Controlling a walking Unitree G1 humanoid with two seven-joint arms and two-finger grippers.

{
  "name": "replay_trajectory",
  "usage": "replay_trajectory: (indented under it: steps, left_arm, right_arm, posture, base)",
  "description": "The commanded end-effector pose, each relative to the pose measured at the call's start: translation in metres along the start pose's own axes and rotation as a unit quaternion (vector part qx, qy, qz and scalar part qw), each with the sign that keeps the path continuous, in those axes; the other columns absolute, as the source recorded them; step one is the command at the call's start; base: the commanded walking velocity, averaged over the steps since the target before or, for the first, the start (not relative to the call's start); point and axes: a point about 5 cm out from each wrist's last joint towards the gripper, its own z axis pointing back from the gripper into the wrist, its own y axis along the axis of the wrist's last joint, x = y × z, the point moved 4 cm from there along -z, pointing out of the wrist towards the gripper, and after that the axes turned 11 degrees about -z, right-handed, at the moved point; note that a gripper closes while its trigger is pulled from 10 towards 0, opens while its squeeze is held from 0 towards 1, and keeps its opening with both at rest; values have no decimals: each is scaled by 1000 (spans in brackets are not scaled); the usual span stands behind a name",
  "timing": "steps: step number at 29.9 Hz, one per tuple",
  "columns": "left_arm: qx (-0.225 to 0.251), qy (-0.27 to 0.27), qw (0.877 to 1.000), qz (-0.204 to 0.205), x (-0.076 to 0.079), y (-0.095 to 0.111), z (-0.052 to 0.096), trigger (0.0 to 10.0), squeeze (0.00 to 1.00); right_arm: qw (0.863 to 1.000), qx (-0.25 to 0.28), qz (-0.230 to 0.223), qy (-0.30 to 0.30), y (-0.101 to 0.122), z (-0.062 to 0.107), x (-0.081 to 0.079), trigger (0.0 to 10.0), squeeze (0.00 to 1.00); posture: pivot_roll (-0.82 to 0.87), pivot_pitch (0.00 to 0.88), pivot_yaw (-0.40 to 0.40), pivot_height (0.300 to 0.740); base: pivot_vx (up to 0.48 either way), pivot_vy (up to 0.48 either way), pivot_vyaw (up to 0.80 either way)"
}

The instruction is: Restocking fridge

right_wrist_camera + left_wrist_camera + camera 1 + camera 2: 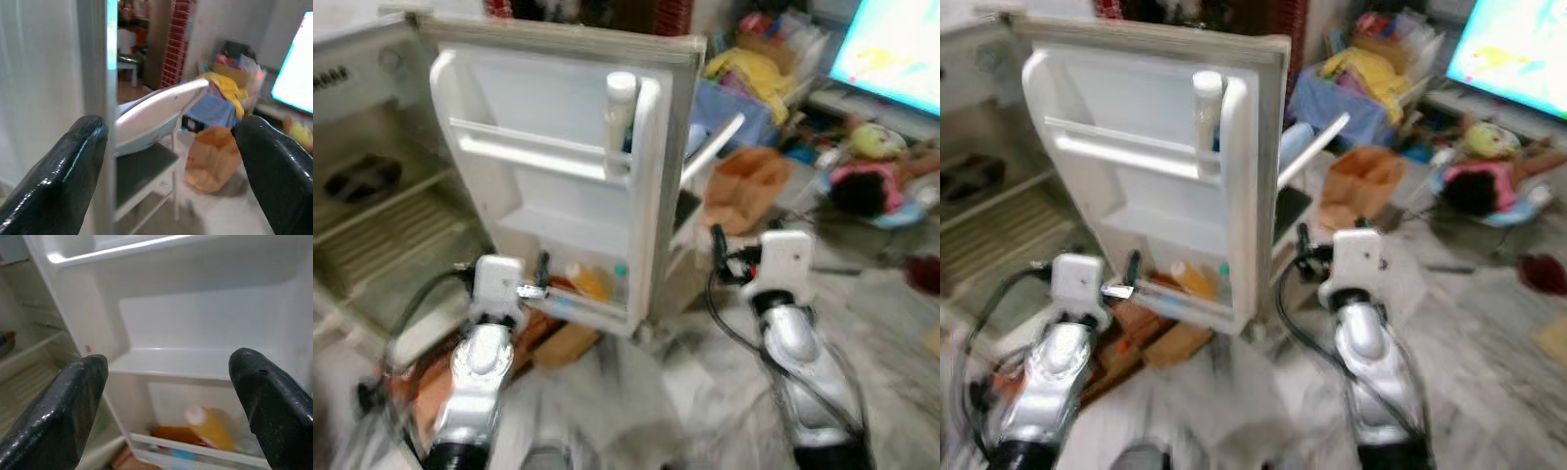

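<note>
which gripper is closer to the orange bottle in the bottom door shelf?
Left. The left gripper is open just in front of the orange bottle; the right gripper, also open, is past the fridge door's outer edge.

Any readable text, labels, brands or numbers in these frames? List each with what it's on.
None readable.
Dark lettering on the fridge top front panel: too blurred to read.
Small red mark on the paper bag: too small to read.
Screen: bright colours, no legible text.
Bottles in the door: no readable labels.
</note>
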Motion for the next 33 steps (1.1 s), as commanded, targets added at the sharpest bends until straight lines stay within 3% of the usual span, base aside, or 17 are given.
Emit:
replay_trajectory:
  steps: [1,12,18,33]
  left_arm:
    - [2,8,1000,-14,-9,2,-2,10000,0]
    - [-6,10,1000,-14,-10,-1,-2,10000,0]
    - [-6,8,1000,-13,-9,-1,-2,10000,0]
    - [-13,8,1000,-10,-6,-2,-3,10000,0]
  right_arm:
    - [999,25,-5,22,13,-4,-12,10000,0]
    - [1000,-21,-1,4,-20,9,2,10000,0]
    - [999,-7,23,31,-16,7,-5,10000,0]
    - [998,24,34,53,-7,0,-14,10000,0]
  posture:
    - [-5,0,-2,740]
    - [-3,0,-1,740]
    - [-7,0,0,740]
    - [-4,0,0,740]
  base:
    - [0,-428,800]
    - [0,-397,800]
    - [0,-382,800]
    - [0,-368,800]
